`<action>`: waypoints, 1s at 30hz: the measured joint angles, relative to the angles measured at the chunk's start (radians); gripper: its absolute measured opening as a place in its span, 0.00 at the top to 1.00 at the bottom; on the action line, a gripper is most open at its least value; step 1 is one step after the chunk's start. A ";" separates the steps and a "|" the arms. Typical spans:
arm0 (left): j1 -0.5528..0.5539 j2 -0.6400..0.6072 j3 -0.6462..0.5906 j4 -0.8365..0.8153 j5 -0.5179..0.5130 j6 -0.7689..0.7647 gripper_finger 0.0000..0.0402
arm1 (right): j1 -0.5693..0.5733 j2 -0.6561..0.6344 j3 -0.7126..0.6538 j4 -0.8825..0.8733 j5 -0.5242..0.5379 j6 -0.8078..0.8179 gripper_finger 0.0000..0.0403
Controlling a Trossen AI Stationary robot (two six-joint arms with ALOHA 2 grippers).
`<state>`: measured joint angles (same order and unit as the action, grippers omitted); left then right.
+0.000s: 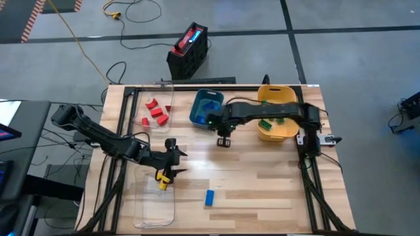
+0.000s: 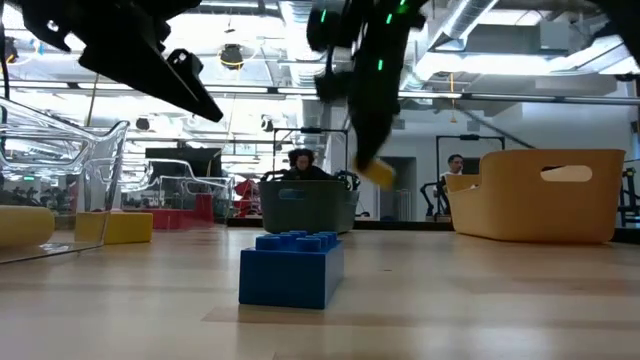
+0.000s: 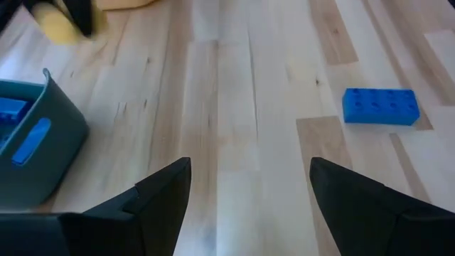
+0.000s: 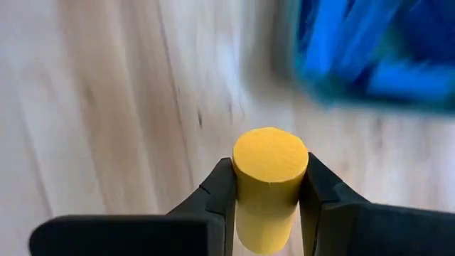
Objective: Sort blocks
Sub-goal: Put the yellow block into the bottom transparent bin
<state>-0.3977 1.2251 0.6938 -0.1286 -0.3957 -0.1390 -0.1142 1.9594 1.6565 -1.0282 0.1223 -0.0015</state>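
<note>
left tool [image 1: 172, 152]: fingers spread, grasping nothing; hovers over the table's left half, above the clear tray [image 1: 155, 196] holding yellow blocks [image 1: 161, 180].
blue block [image 1: 209, 198]: lies flat on the table near its front edge, centre; long axis runs front to back; left tool nearer.
right tool [image 1: 224, 141]: clenched on a yellow cylinder block [image 4: 269, 186], lifted off the table near centre.
yellow bin [image 1: 276, 113]: to the right of the right tool, by the far right corner; teal bin [image 1: 205, 108] just left of it.
</note>
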 joint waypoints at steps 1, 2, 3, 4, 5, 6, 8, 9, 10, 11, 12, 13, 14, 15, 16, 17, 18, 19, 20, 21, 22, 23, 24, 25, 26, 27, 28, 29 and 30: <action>0.000 0.000 -0.015 0.028 -0.005 -0.004 0.30 | 0.012 -0.031 -0.008 0.038 0.000 -0.003 0.78; 0.000 0.000 -0.029 0.059 -0.011 -0.010 0.30 | 0.026 -0.065 -0.023 0.088 0.001 -0.010 0.78; 0.000 0.000 -0.040 0.089 -0.014 -0.020 0.30 | 0.043 -0.103 -0.049 0.158 -0.002 -0.015 0.78; 0.000 0.000 -0.049 0.118 -0.020 -0.032 0.30 | 0.062 -0.138 -0.083 0.251 -0.011 -0.015 0.78; 0.000 0.000 -0.058 0.149 -0.028 -0.044 0.30 | 0.083 -0.171 -0.122 0.340 -0.030 -0.016 0.78; 0.000 0.000 -0.067 0.176 -0.036 -0.055 0.30 | 0.105 -0.205 -0.174 0.445 -0.047 -0.018 0.78; -0.001 0.000 -0.084 0.226 -0.056 -0.065 0.30 | 0.153 -0.260 -0.278 0.659 -0.065 -0.019 0.78; -0.001 0.000 -0.090 0.250 -0.070 -0.065 0.30 | 0.174 -0.281 -0.327 0.766 -0.082 -0.018 0.78; -0.001 0.000 -0.093 0.266 -0.081 -0.064 0.30 | 0.194 -0.298 -0.370 0.855 -0.095 -0.018 0.78; -0.001 0.000 -0.094 0.279 -0.088 -0.056 0.30 | 0.213 -0.310 -0.399 0.921 -0.102 -0.018 0.78; -0.001 0.000 -0.094 0.294 -0.095 -0.049 0.30 | 0.231 -0.316 -0.419 0.973 -0.102 -0.019 0.78; -0.001 0.000 -0.094 0.310 -0.097 -0.042 0.30 | 0.244 -0.319 -0.433 1.011 -0.102 -0.022 0.78; -0.001 0.001 -0.094 0.330 -0.097 -0.034 0.30 | 0.257 -0.319 -0.440 1.025 -0.102 -0.024 0.78; 0.000 0.002 -0.094 0.352 -0.098 -0.025 0.30 | 0.268 -0.319 -0.441 1.027 -0.102 -0.026 0.78; -0.001 0.003 -0.094 0.368 -0.098 -0.015 0.30 | 0.277 -0.318 -0.441 1.038 -0.102 -0.030 0.78; -0.001 0.003 -0.094 0.381 -0.098 -0.007 0.30 | 0.286 -0.316 -0.441 1.054 -0.102 -0.032 0.78; 0.000 0.003 -0.094 0.394 -0.097 -0.002 0.30 | 0.293 -0.307 -0.441 1.081 -0.102 -0.033 0.78; 0.002 0.003 -0.094 0.405 -0.097 0.004 0.30 | 0.298 -0.300 -0.440 1.111 -0.102 -0.035 0.78; 0.005 0.003 -0.094 0.418 -0.097 0.011 0.30 | 0.302 -0.291 -0.440 1.131 -0.102 -0.047 0.78; 0.006 0.003 -0.094 0.433 -0.095 0.020 0.30 | 0.306 -0.279 -0.441 1.145 -0.102 -0.057 0.78; 0.008 0.003 -0.094 0.448 -0.090 0.029 0.30 | 0.307 -0.264 -0.441 1.173 -0.102 -0.067 0.78; 0.009 0.003 -0.094 0.459 -0.088 0.043 0.30 | 0.307 -0.250 -0.441 1.201 -0.102 -0.077 0.78; 0.010 0.003 -0.094 0.472 -0.087 0.056 0.30 | 0.307 -0.238 -0.441 1.222 -0.102 -0.093 0.78; 0.010 0.003 -0.094 0.484 -0.082 0.066 0.30 | 0.307 -0.225 -0.441 1.246 -0.102 -0.105 0.78; 0.010 0.003 -0.094 0.491 -0.080 0.076 0.30 | 0.307 -0.212 -0.441 1.284 -0.101 -0.118 0.78; 0.010 0.003 -0.094 0.493 -0.080 0.084 0.30 | 0.306 -0.201 -0.440 1.316 -0.101 -0.130 0.78; 0.010 0.003 -0.094 0.493 -0.081 0.091 0.30 | 0.306 -0.193 -0.440 1.332 -0.101 -0.144 0.78; 0.012 0.003 -0.094 0.491 -0.080 0.093 0.31 | 0.306 -0.185 -0.441 1.352 -0.101 -0.156 0.78; 0.013 0.003 -0.094 0.488 -0.081 0.093 0.32 | 0.306 -0.178 -0.441 1.373 -0.101 -0.163 0.78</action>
<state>-0.3845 1.2285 0.5999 0.3592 -0.4763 -0.0463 0.1921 1.7810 1.2160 0.3451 0.0216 -0.1643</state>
